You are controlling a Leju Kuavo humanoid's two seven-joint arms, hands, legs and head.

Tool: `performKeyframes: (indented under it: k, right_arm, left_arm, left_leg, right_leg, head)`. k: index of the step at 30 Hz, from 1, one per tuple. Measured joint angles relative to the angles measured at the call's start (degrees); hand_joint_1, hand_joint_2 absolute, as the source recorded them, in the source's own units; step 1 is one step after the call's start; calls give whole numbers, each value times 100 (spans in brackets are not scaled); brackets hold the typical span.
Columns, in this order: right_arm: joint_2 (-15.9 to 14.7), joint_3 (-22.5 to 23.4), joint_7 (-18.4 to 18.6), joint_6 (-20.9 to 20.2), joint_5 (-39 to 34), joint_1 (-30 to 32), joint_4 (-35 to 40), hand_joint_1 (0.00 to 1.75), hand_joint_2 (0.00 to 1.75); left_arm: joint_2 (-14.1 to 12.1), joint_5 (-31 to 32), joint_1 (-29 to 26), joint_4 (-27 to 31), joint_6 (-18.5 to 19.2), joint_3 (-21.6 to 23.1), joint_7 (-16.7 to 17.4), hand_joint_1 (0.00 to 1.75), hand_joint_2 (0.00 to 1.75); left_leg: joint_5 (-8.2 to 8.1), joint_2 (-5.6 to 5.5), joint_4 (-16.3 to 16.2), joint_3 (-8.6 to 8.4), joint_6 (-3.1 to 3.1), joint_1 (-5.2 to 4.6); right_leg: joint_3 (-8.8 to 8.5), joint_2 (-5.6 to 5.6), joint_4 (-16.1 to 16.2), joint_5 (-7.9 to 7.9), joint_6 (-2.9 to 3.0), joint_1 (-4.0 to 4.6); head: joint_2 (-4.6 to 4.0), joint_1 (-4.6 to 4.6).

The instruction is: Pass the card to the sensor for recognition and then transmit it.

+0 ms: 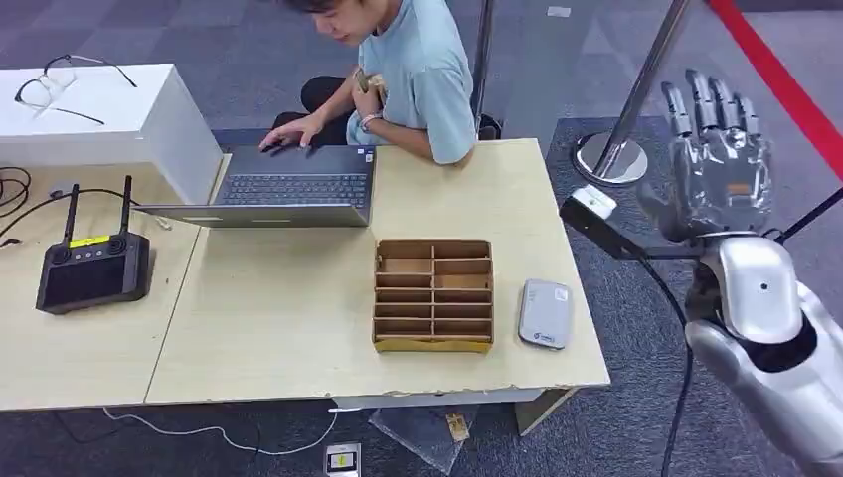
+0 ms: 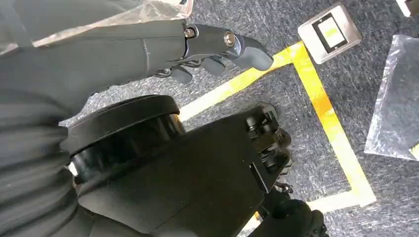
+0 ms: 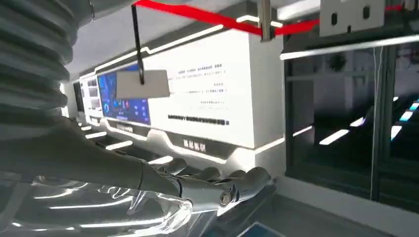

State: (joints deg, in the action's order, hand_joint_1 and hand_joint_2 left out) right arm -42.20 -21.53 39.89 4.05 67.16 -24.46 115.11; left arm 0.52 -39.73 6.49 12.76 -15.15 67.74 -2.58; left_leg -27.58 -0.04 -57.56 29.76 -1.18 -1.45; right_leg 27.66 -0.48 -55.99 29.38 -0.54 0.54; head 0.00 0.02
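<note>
Right hand: the right hand [image 1: 718, 159] is raised beside the right end of the table [image 1: 298, 328], fingers straight and pointing up, apart, holding nothing; the right wrist view shows its fingers [image 3: 217, 185] stretched out with nothing in them.
Left hand: in the left wrist view the left hand [image 2: 217, 49] hangs above a grey carpet with yellow tape lines [image 2: 316, 98]; its fingers are stretched out and nothing is in them.
Card: I cannot tell where the card is; none can be made out on the table or in either hand.
Sensor: a small grey-white card reader [image 1: 545, 313] lies flat near the table's right edge, just beside the organiser.
Organiser: a brown cardboard tray with compartments [image 1: 433, 294] sits on the table, in front of the laptop.
Laptop: an open laptop [image 1: 288, 189] at the far edge, with a person's hand [image 1: 288, 131] at its keyboard.
Other things: a black handheld controller with 2 antennas [image 1: 91, 266] on the left; glasses [image 1: 50, 89] on a white box [image 1: 149, 124].
</note>
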Motion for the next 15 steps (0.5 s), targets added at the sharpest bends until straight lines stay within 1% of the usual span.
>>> performKeyframes:
  k: [8,11,15]
  right_arm:
    - [-439,979,4,-64,105,995,855,0,175]
    - [-542,1425,-46,17,-17,1447,1091,0,175]
    - [-612,1896,-85,72,-78,1813,1310,0,175]
  left_arm:
    - [24,-70,-23,0,4,-13,22,0,175]
    - [24,-101,-30,0,-4,-31,22,0,175]
    - [24,-107,-27,0,-4,-59,22,0,175]
  left_leg:
    - [-5,-1,0,-1,-2,0]
    - [-6,-3,1,1,-4,-1]
    - [-6,-1,1,-1,-4,-1]
  right_leg:
    - [-1,0,2,2,-3,0]
    - [-2,0,2,2,-3,0]
    - [-2,1,2,2,-3,0]
  head:
    - [0,0]
    - [0,0]
    - [0,2]
